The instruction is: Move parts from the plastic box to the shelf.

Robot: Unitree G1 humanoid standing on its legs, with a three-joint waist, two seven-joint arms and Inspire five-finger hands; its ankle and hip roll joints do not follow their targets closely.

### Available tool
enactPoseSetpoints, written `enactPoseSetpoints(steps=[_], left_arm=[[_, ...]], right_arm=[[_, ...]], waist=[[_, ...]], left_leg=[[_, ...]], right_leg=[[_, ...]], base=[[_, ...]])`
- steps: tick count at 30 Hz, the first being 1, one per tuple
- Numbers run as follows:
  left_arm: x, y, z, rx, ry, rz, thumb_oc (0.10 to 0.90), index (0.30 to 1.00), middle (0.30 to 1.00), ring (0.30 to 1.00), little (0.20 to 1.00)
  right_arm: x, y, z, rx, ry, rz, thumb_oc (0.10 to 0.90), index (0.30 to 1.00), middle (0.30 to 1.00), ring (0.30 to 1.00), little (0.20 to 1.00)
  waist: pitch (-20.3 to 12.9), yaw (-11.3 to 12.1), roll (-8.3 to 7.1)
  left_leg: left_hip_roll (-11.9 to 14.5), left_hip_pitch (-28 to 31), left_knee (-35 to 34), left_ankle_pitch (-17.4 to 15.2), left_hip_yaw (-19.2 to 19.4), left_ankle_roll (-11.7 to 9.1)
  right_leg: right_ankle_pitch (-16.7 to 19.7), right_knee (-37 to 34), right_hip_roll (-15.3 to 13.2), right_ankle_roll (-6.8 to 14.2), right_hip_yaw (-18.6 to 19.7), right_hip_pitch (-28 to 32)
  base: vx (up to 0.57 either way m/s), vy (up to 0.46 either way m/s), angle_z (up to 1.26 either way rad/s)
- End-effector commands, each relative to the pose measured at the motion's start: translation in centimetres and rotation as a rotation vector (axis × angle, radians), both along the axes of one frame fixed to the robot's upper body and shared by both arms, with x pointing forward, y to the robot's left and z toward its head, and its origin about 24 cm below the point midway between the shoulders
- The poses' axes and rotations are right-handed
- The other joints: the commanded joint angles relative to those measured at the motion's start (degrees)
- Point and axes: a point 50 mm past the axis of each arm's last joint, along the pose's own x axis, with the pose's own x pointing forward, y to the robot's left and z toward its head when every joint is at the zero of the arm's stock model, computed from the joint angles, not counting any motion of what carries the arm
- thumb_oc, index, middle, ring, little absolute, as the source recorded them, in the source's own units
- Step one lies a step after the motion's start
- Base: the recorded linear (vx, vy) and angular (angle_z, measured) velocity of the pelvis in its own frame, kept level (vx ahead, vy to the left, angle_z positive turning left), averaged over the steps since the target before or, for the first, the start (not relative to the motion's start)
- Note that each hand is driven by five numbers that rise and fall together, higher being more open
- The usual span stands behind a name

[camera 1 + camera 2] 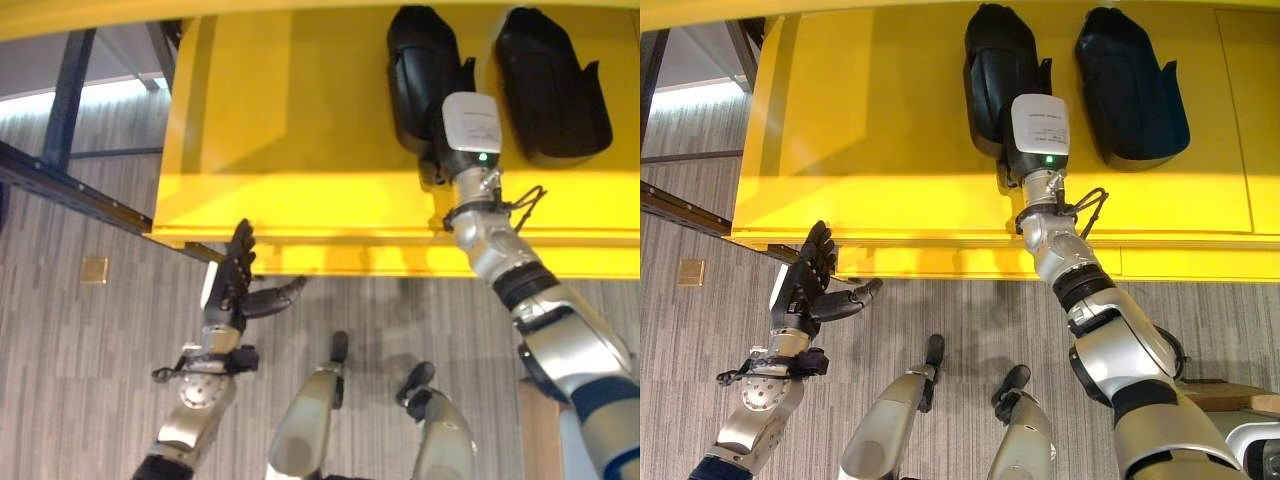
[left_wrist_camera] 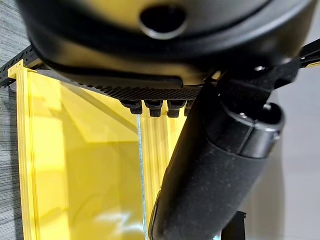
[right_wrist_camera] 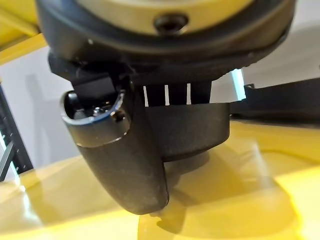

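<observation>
Right hand (image 1: 1012, 150) reached up over the yellow shelf (image 1: 890, 150) and lay on the nearer of two black parts (image 1: 995, 70). Its fingers were against that part, but how they were bent could not be told, because the white box on the wrist (image 1: 1040, 125) hid them from above and the right wrist view showed only the thumb and the tips of the fingers by the part's dark side. That first black part sat flat on the shelf, just ahead of the wrist. The second black part (image 1: 1130, 85) lay beside it on the same shelf, a little apart, on the robot's right, with nothing touching it. Both parts looked like long dark shells with a rounded end. Left hand (image 1: 805, 285) was held up near the front edge of the shelf, over the grey striped floor (image 1: 700, 350). Its fingers were straight and spread and the thumb stuck out to the side, and it held nothing. A small tan square (image 1: 690, 272) lay on the floor off to the robot's left. No words could be read on the white box or on the parts.
</observation>
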Motion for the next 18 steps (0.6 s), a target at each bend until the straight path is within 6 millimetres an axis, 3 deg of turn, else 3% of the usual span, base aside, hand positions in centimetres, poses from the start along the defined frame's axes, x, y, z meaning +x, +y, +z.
enactPoseSetpoints(steps=[1,18], left_arm=[[0.0,-0.8,3.5,0.001,-0.187,-0.070,0.900,1.000,1.000,1.000,1.000],[0.1,-0.7,3.4,-0.008,-0.179,-0.060,0.900,1.000,1.000,1.000,1.000]], right_arm=[[0.0,3.3,-3.1,-0.136,0.149,0.116,0.400,0.300,0.300,0.300,0.300],[-0.2,5.4,-3.8,-0.026,0.174,0.162,0.400,0.300,0.300,0.300,0.300]], waist=[[0.3,1.6,-0.70],[0.5,2.5,-1.05]], left_leg=[[1.5,3.9,0.1,-4.8,2.5,0.4],[1.1,3.5,0.4,-4.8,2.0,0.6]], right_leg=[[12.9,-2.7,-4.4,6.7,3.5,-2.0],[13.4,-3.0,-4.4,6.7,3.0,-1.8]], base=[[0.00,0.000,0.00],[0.00,0.000,0.00]])
